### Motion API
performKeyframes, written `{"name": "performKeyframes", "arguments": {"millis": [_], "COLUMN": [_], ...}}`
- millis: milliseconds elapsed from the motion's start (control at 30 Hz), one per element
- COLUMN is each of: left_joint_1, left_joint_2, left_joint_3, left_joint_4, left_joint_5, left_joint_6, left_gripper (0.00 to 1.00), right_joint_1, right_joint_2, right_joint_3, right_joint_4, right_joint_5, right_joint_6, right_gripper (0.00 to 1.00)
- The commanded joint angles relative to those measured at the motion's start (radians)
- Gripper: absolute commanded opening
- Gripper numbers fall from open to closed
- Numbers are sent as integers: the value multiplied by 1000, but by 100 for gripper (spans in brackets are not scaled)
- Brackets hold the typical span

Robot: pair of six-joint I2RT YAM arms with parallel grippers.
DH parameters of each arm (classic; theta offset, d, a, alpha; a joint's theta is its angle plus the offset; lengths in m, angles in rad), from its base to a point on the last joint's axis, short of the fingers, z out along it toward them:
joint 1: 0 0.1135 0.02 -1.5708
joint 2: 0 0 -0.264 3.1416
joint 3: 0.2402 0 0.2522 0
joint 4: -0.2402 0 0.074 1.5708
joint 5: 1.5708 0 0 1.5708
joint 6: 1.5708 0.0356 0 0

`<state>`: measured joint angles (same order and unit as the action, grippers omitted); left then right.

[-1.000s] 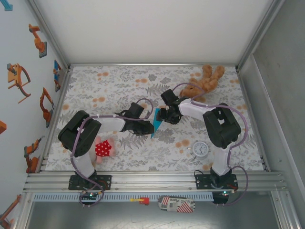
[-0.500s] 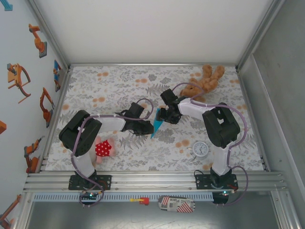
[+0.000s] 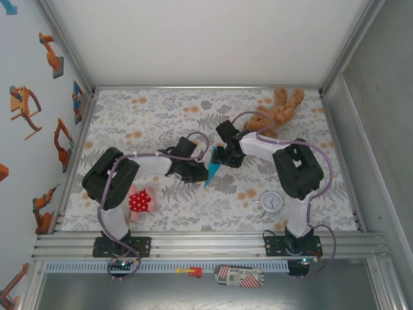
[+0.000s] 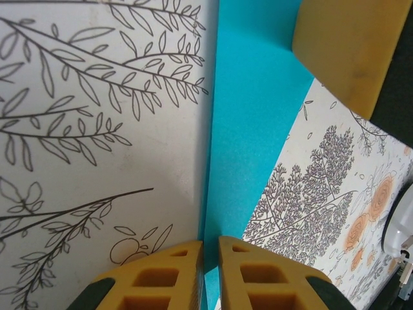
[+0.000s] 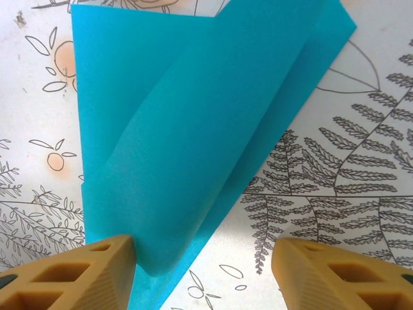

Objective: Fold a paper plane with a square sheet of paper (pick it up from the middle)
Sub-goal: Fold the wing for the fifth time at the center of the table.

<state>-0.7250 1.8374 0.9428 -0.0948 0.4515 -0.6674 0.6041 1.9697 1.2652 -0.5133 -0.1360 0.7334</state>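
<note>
The turquoise-blue square sheet of paper (image 3: 211,169), folded into a narrow pointed shape, stands between the two grippers at the middle of the table. My left gripper (image 3: 197,169) comes from the left. In the left wrist view the left gripper (image 4: 210,244) is shut on the paper's (image 4: 251,97) lower edge. My right gripper (image 3: 220,155) is at the paper's upper end. In the right wrist view the right gripper (image 5: 203,248) is open, with a curled flap of the paper (image 5: 187,129) beside its left finger (image 5: 97,271). One right finger (image 4: 348,51) shows in the left wrist view.
A brown teddy bear (image 3: 274,110) lies at the back right. A small white clock (image 3: 271,202) stands at the front right, near the right arm's base. A red dotted toy (image 3: 139,201) lies beside the left arm. Metal rails (image 3: 193,242) frame the floral tabletop.
The left jaws have closed a little further on the paper, and the left gripper has stayed in about the same place. The right gripper has hardly moved.
</note>
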Motion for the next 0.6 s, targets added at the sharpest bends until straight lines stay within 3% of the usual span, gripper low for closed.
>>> {"name": "performKeyframes", "arguments": {"millis": [0,567], "left_joint_1": [-7,-10], "left_joint_2": [69,79], "left_joint_3": [-16,-12], "left_joint_4": [-102,-108], "left_joint_5": [-91,-91], "left_joint_6": [32,30], "left_gripper": [17,17], "right_joint_1": [0,21], "right_joint_2": [178,261], "right_joint_3": [-91,-51], "right_joint_4": [19,-29], "right_joint_5": [73,127], "right_joint_6": [6,3], "right_gripper": [59,56]}}
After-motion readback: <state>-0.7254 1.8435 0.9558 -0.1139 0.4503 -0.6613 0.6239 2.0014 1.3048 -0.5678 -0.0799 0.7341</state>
